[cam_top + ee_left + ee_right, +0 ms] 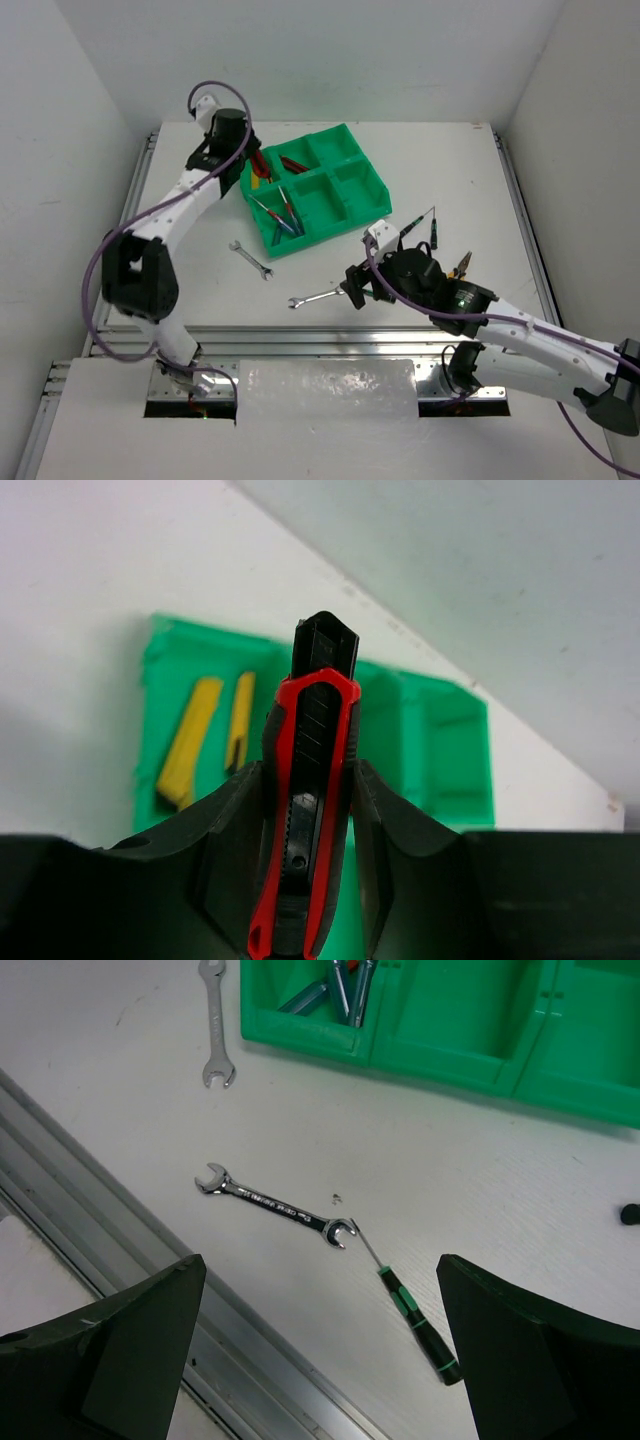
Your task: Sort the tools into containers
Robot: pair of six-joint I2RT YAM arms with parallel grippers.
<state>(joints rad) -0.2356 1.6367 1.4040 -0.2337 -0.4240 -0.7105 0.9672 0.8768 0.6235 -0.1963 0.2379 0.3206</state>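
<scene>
My left gripper (248,165) hangs over the back left of the green tray (330,232) and is shut on a red-handled knife (305,780), held upright between the fingers. Below it, two yellow tools (190,742) lie in a compartment of the tray (440,750). My right gripper (355,285) is open and empty, well above a silver wrench (275,1203) and a green-and-black screwdriver (415,1315) on the table. The gripper (320,1270) straddles neither. A second wrench (252,258) lies near the tray's front left corner.
Several screwdrivers (285,218) lie in the front left compartment. A red tool (293,163) lies in a back compartment. Two screwdrivers (425,225) and yellow-handled pliers (462,265) lie right of the tray. A metal rail (200,1360) runs along the table's near edge.
</scene>
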